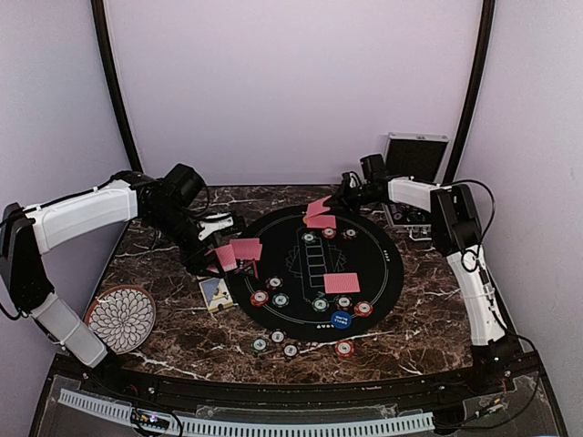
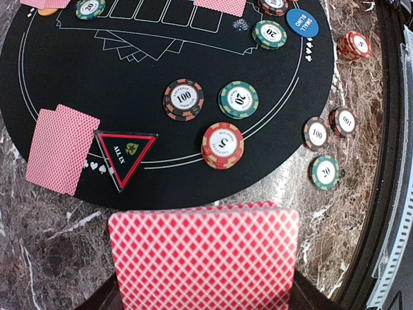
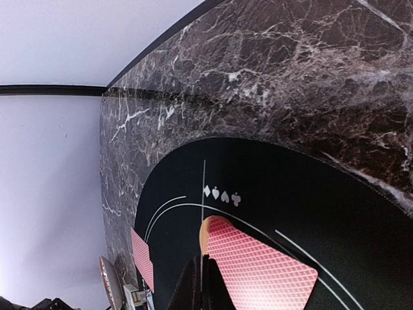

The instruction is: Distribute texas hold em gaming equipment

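Several red-backed cards [image 2: 203,258] sit clamped in left hand [image 1: 215,253]; right hand [image 3: 202,279] pinched together; a loosening clamp could spill them onto chips [image 2: 222,145].

left gripper [image 1: 219,257]: clamped on cards [image 2: 203,258] | right gripper [image 3: 202,276]: closed, arm stretched forward

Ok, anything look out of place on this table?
Only one thing: the orange disc at the far edge of the mat is mostly hidden under a red-backed card. Nothing looks spilled or damaged.
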Controlling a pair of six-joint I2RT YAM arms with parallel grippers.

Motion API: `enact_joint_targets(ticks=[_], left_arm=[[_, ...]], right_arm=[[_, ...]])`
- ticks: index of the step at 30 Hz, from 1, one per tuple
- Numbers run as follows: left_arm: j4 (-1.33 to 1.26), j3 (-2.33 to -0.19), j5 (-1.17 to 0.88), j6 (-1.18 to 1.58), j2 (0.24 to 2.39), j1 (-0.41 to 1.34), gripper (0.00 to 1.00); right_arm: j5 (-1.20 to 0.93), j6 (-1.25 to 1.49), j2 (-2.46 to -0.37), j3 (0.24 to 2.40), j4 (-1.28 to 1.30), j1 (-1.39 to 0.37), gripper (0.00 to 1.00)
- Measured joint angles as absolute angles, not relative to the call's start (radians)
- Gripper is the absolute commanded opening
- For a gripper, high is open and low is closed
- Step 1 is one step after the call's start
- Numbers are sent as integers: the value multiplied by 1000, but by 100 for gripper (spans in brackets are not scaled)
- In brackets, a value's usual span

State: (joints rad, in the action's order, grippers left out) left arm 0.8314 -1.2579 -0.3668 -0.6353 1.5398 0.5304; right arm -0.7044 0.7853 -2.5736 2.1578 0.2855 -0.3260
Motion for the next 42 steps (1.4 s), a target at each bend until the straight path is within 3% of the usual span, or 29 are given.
enact_joint_targets(ticks=[5,12,19,25,32,42], left_arm=[[831,-1258,-370,-636,1540,530,0],[832,-1258,-371,-636,1540,530,0],[832,-1258,-375,-636,1540,530,0],[832,-1258,-377,-636,1540,530,0],[832,-1258,-378,-636,1540,530,0],[832,-1258,-381,-636,1540,530,0]], right_arm=[[-694,790,-2590,2162,285,-322,9],[-679,783,-2590,2165,285,-315,31],[-666,761,-2590,2165,296,-314,45],[-640,733,-2585,2165,322,-314,51],[-584,685,-2513,2120,394,-314,51],[-505,635,-2195,1804,381,-350,67]])
